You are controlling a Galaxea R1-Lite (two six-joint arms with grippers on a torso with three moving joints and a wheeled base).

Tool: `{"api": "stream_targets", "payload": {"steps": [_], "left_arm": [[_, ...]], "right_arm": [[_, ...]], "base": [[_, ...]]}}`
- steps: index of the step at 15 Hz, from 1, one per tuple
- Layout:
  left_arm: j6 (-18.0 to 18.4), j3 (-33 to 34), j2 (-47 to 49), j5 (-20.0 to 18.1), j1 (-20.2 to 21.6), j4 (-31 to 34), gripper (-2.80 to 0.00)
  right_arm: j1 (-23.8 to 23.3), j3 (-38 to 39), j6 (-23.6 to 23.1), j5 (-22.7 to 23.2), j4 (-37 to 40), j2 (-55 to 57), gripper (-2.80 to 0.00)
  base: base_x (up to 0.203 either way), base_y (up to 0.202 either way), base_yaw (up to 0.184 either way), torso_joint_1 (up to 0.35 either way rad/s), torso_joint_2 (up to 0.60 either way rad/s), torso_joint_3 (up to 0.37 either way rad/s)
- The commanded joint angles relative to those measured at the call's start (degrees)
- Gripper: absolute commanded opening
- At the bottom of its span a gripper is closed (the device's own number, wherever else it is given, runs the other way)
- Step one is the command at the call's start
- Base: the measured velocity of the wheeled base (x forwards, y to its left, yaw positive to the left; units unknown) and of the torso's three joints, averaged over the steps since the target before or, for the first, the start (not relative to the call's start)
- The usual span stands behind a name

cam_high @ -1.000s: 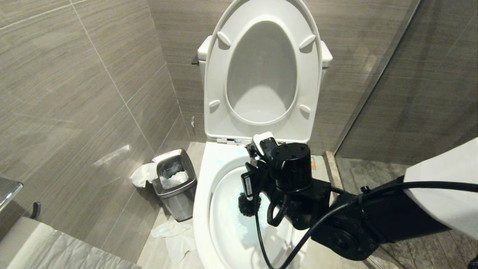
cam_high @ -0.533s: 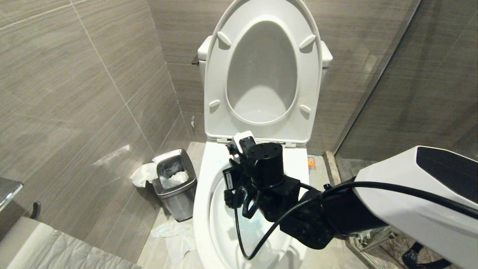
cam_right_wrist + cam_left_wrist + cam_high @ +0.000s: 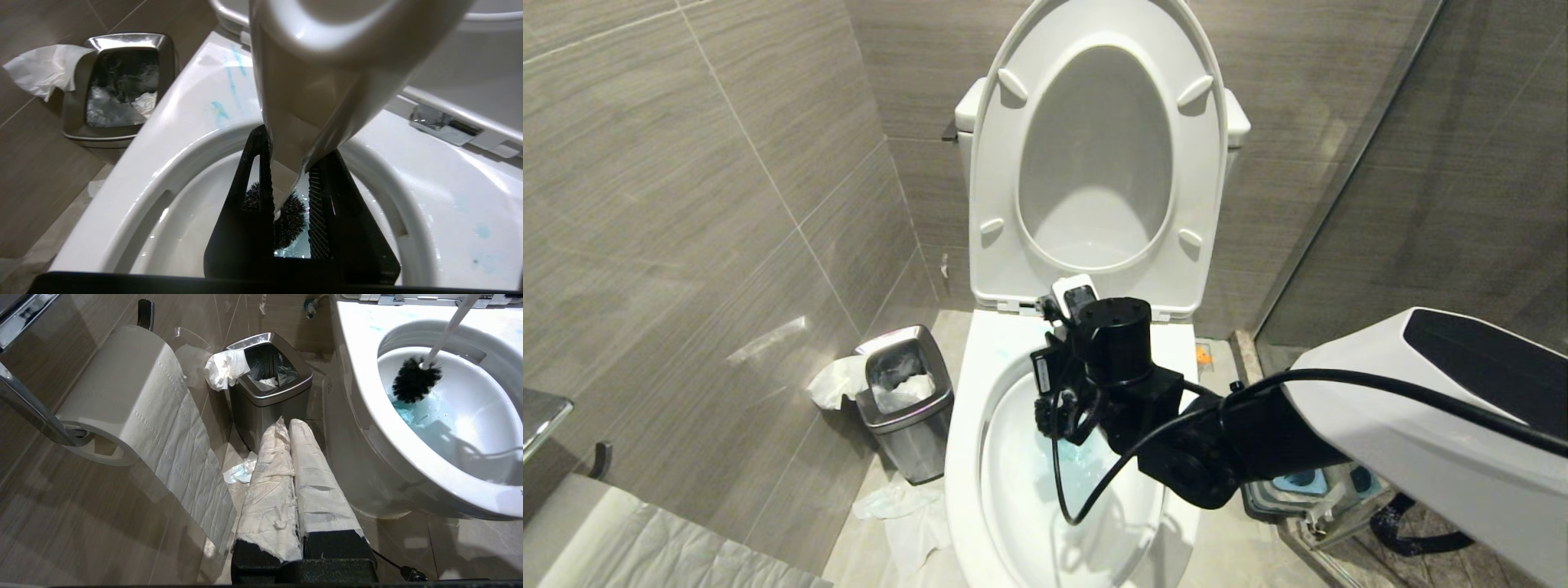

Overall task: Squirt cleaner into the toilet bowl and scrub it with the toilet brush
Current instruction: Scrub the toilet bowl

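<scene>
— Right pincer [image 3: 292,204] first: what's it doing?
— Pinching the pale handle of the toilet brush [image 3: 414,377], its dark fingers [image 3: 322,212] clamped on either side. It hangs over the toilet bowl [image 3: 968,441], pointing only slightly downward.
— And the brush's long axis?
— Slanting down from the pincer, near the hinged back of the bowl, to the bristle head low against the basin wall on the robot's left. The head sits just at the edge of the cleaner [image 3: 412,414], a turquoise pool lying further down; thin blue streaks also mark the rim.
— So the next stroke?
— I'd judge it pushes the head down and across into that pool.
— Anything in the way?
— The raised seat [image 3: 1094,163] stands just behind the wrist. The steel bin [image 3: 907,400] is beside the bowl, clear of it.
— Left pincer [image 3: 292,428]?
— Pressed together, parked beside the toilet paper roll, well apart from the brush.
</scene>
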Motion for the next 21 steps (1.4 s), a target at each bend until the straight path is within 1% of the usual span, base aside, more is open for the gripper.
{"api": "stream_targets", "payload": {"steps": [1,5,11,15,17,21], "left_arm": [[0.0,0.1,0.0,0.0,0.0,0.0,-2.80],[0.0,0.1,0.0,0.0,-0.1,0.0,-2.80],[0.0,0.1,0.0,0.0,-0.1,0.0,-2.80],[0.0,0.1,0.0,0.0,0.0,0.0,-2.80],[0.0,0.1,0.0,0.0,-0.1,0.0,-2.80],[0.0,0.1,0.0,0.0,-0.1,0.0,-2.80]], "right_arm": [[-1.8,0.3,-0.1,-0.1,0.7,-2.3,-2.80],[-4.6,4.3,-1.7,0.2,1.7,-6.8,-2.80],[-5.2,15.5,-1.5,0.5,1.3,-13.7,-2.80],[-2.9,25.6,-1.2,0.5,-0.7,-19.2,-2.80],[-1.1,28.6,-0.9,0.5,-0.9,-20.9,-2.80],[3.1,31.4,-0.1,0.3,-0.8,-23.2,-2.80]], "base": [[0.000,0.000,0.000,0.000,0.00,0.000],[0.000,0.000,0.000,0.000,0.00,0.000],[0.000,0.000,0.000,0.000,0.00,0.000],[0.000,0.000,0.000,0.000,0.00,0.000],[0.000,0.000,0.000,0.000,0.00,0.000],[0.000,0.000,0.000,0.000,0.00,0.000]]}}
